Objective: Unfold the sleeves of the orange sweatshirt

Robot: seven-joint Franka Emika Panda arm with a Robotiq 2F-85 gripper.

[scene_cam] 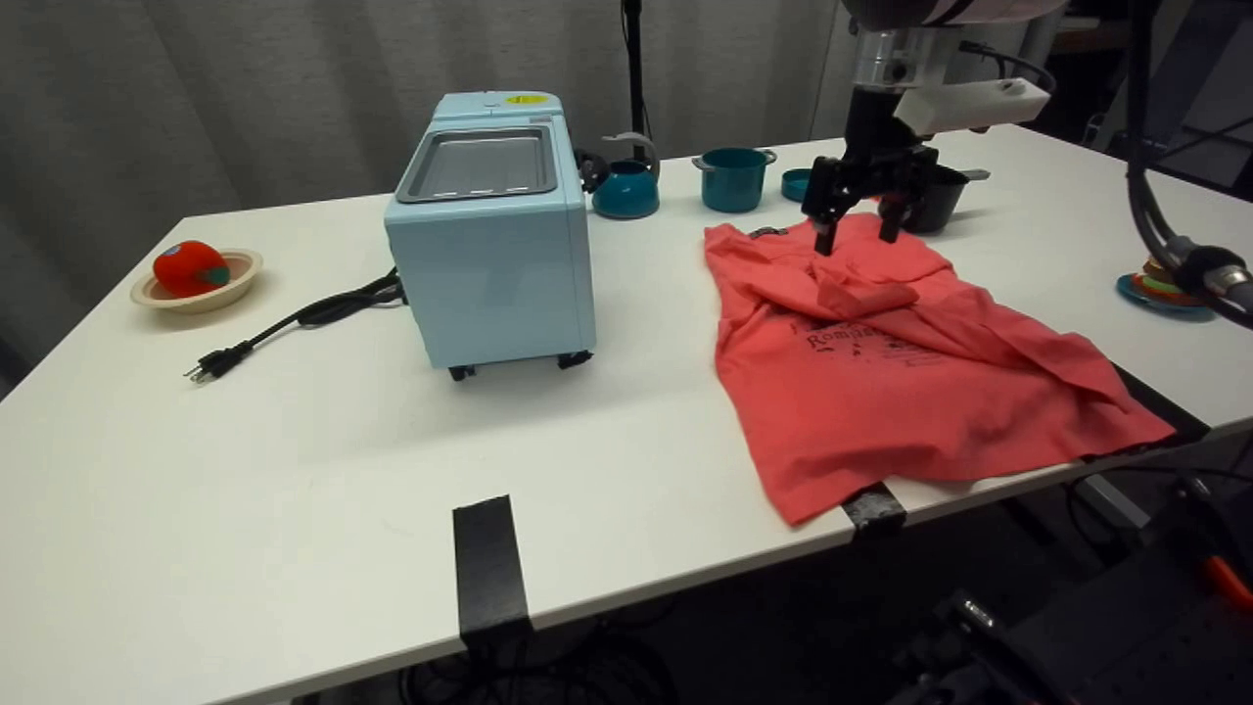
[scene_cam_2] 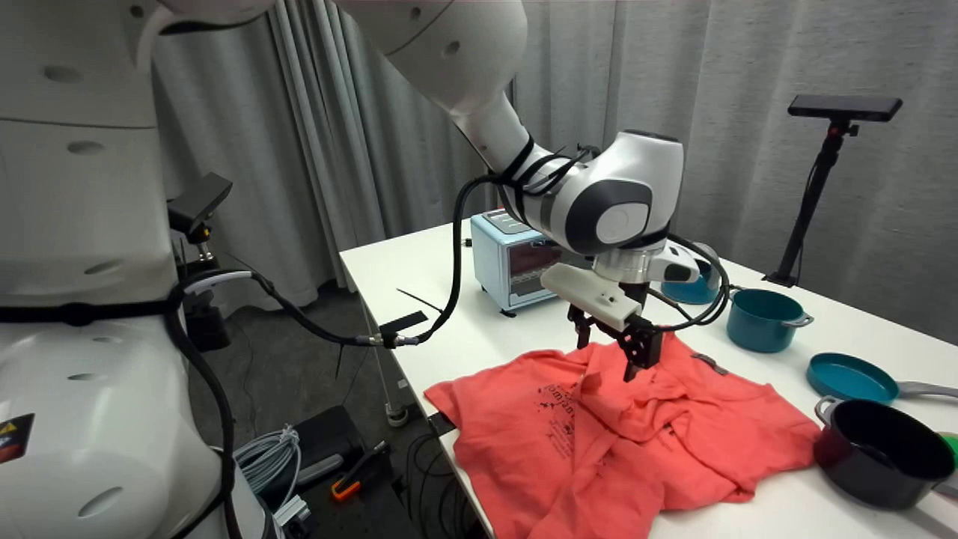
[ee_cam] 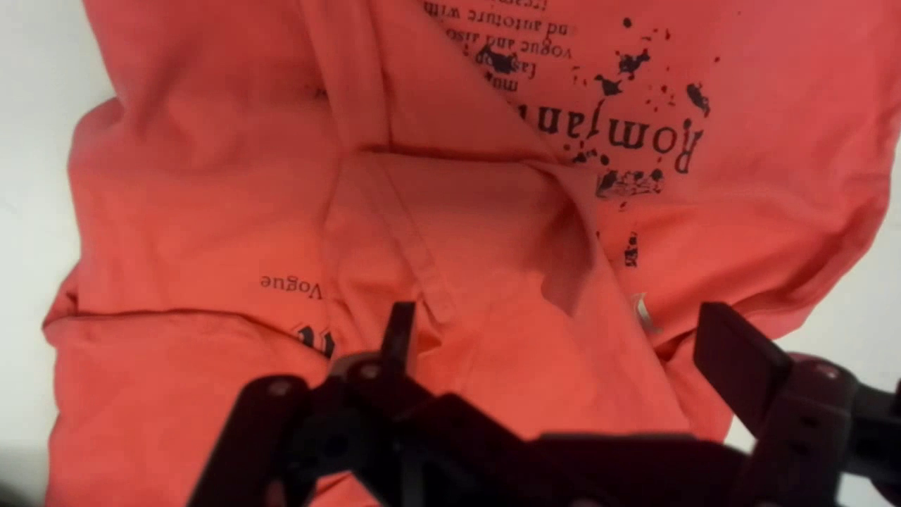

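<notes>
The orange sweatshirt [scene_cam: 901, 411] lies spread and rumpled on the table, its dark chest print partly covered by folded cloth. A folded sleeve [ee_cam: 479, 204] appears to cross the chest, with a loose raised opening towards the print; the second sleeve cannot be made out clearly among the layers. Above these folds hangs my gripper [scene_cam: 858, 235], pointing down, its fingers wide apart. In the wrist view, the gripper [ee_cam: 556, 317] has cloth below and between its fingertips, but neither finger grips it. An exterior view also shows the gripper [scene_cam_2: 607, 355] just over the bunched middle of the garment.
A light-blue toaster oven [scene_cam: 489, 274] stands beside the sweatshirt. Past the collar end are a teal pot [scene_cam_2: 763, 322], a teal pan [scene_cam_2: 849, 378] and a dark pot [scene_cam_2: 883, 457] close to the cloth. The hem reaches the table edge [scene_cam: 685, 578].
</notes>
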